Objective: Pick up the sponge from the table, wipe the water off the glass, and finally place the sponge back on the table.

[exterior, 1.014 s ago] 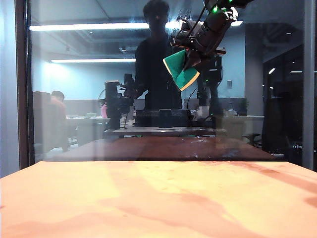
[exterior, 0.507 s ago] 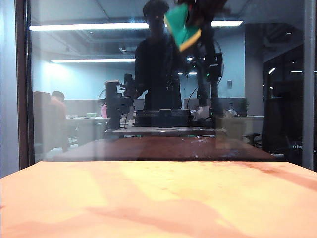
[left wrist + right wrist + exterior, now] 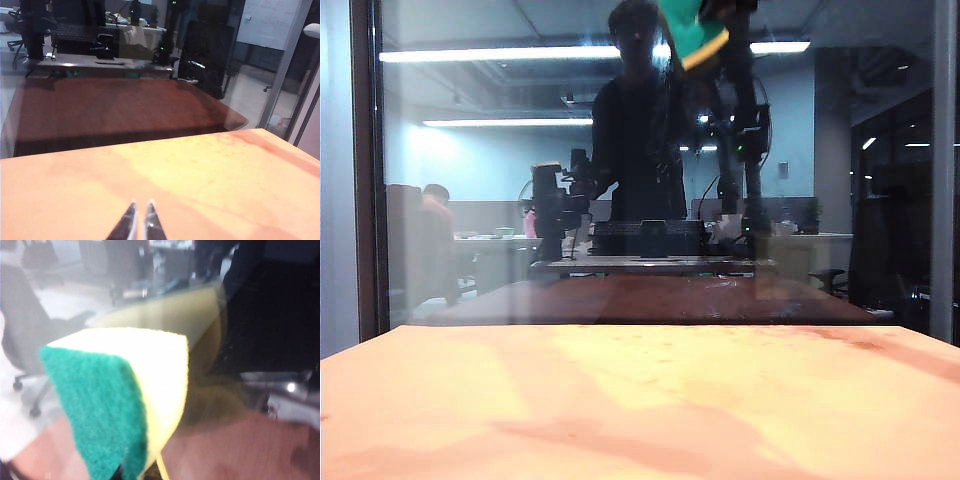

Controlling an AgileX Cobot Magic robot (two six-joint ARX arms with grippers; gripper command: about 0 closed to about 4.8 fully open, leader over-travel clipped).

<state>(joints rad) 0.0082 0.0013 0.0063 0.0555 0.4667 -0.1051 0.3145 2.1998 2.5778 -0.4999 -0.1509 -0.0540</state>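
Nearest the camera, the orange-tan desk point(image 3: 640, 410) is sitting bare under patchy light. The left pincer point(image 3: 140, 222) is hovering low over the near part of it, its two pointed tips almost touching each other — clenched on nothing.

Along the desk's far edge the glass point(image 3: 470, 200) is standing upright with dark side frames, mirroring the desktop as a dark reddish strip and showing a dim bluish office with a dark figure in it.

Way up at the top of the pane, right of centre, the sponge point(image 3: 692, 32) is being held well clear of the desk, partly cut off by the top of the exterior view. The right pincer point(image 3: 725, 15) is showing there only as a dark shape against the sponge. In the right wrist view the sponge point(image 3: 125, 395) is filling the shot — green scouring face, thick pale cream foam — so that pincer is clamped on it. A fainter mirrored copy is showing in the pane just behind. I can't make out any water droplets.
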